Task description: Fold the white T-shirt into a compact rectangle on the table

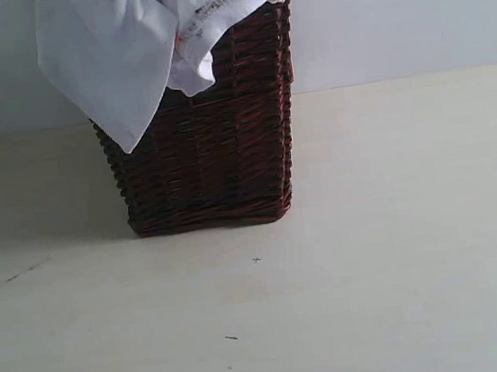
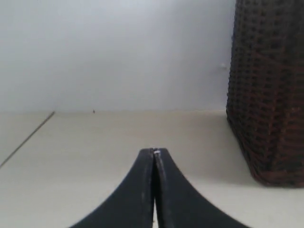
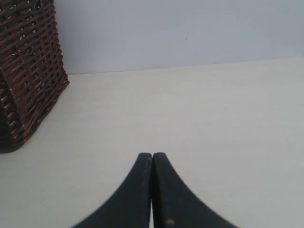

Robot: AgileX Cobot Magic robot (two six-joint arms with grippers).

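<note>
Thin white T-shirt (image 1: 106, 58) drapes over dark woven wicker basket (image 1: 218, 162); left gripper (image 2: 154, 152), right gripper (image 3: 152, 155) clenched, empty

The white T-shirt (image 1: 114, 48) in front of me sits crumpled in the top of the dark wicker basket (image 1: 209, 163), spilling over its front rim. One wide, smooth flap hangs down the basket's left front and narrows to a point about halfway down the wall, clear of the table (image 1: 404, 267). A strip with small print shows among the bunched folds near the top. The table is a broad, smooth cream surface with a few tiny dark specks.
</note>
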